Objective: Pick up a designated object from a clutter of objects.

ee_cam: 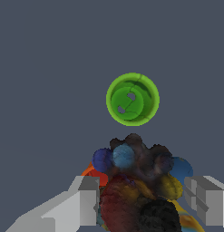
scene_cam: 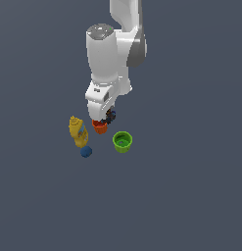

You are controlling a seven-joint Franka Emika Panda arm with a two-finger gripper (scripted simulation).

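From the exterior view's left: the yellow bottle (scene_cam: 78,131) and blue ball (scene_cam: 86,152) stand clear. The gripper (ee_cam: 143,199) has its fingers apart around the dark spiky clump (ee_cam: 138,181), which sits just beside the orange cup (scene_cam: 99,127). A finger may catch that cup, or the irregular clump may slip. The green cup (scene_cam: 122,141) lies apart.
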